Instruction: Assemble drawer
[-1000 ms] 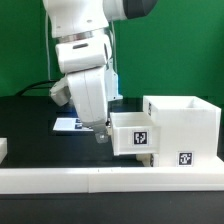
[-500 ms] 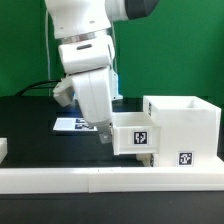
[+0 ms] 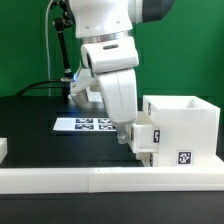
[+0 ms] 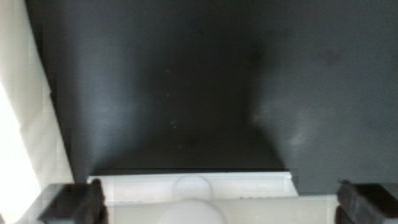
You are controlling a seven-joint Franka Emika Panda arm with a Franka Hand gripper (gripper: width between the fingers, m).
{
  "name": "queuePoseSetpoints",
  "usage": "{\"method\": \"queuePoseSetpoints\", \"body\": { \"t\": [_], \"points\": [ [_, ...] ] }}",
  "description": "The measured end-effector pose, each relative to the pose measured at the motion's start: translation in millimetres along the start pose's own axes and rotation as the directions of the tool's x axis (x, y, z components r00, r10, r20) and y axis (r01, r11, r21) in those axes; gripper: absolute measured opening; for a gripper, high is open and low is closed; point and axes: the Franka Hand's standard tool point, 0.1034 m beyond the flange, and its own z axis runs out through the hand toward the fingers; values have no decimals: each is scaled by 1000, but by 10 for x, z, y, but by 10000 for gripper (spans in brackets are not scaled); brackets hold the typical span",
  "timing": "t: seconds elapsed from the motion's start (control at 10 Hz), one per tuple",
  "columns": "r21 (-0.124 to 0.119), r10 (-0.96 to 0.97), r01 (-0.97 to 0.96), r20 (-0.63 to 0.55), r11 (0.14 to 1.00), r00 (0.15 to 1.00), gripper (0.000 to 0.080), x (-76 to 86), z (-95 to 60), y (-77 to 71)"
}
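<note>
Wrist view: tray between jaws.

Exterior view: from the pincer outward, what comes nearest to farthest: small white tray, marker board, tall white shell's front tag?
1. Small white plastic tray: at the pincer.
2. Flat white marker board: behind, toward the view's left.
3. Tag on the tall white shell: low, toward the view's right.

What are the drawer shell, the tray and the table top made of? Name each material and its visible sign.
Drawer shell: likely white plastic, matte, thick smooth walls.
Tray: same white plastic look, rounded moulded edges, printed tag on its front.
Table top: black, dull surface without glare; possibly cloth or matte sheet, unclear.
</note>
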Motion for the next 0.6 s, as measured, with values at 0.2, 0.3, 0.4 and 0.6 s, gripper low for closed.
{"method": "queuePoseSetpoints", "body": {
  "t": [0.2,0.3,0.4,0.6],
  "points": [
    [-8,-14,14,-4,1000,1000,649,96,39,-16],
    [-16,-8,8,-4,1000,1000,649,138,68,-31],
    [-14,-4,4,-6,1000,1000,649,174,86,-45],
    [-9,12,-12,-8,1000,1000,649,237,66,-25]
  ]
}}
